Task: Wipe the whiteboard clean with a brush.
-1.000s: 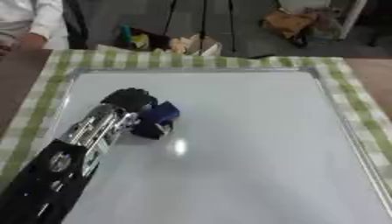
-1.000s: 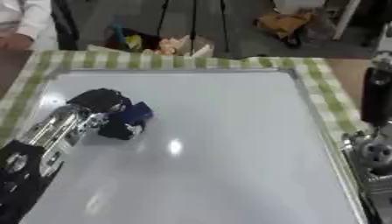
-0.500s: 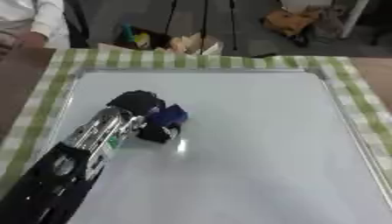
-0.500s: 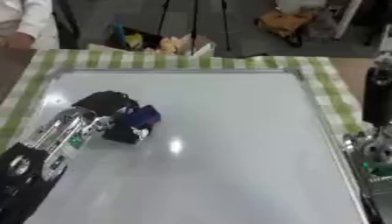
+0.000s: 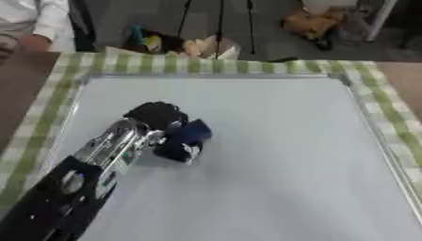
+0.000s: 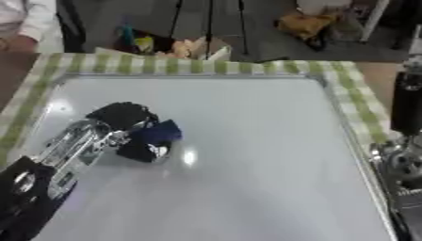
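I am holding the small dark-blue block brush (image 5: 184,139) in my black left hand (image 5: 154,117), fingers curled round it, on the left part of the glossy whiteboard (image 5: 280,141) (no marks showing). If it is tilting, I am risking skipped patches.

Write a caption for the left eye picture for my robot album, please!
The robot's left hand holds a dark blue brush down on the whiteboard.

My table wears a green checked cloth (image 5: 124,63). The whiteboard (image 5: 280,155) lies flat on that cloth, covering most of it.
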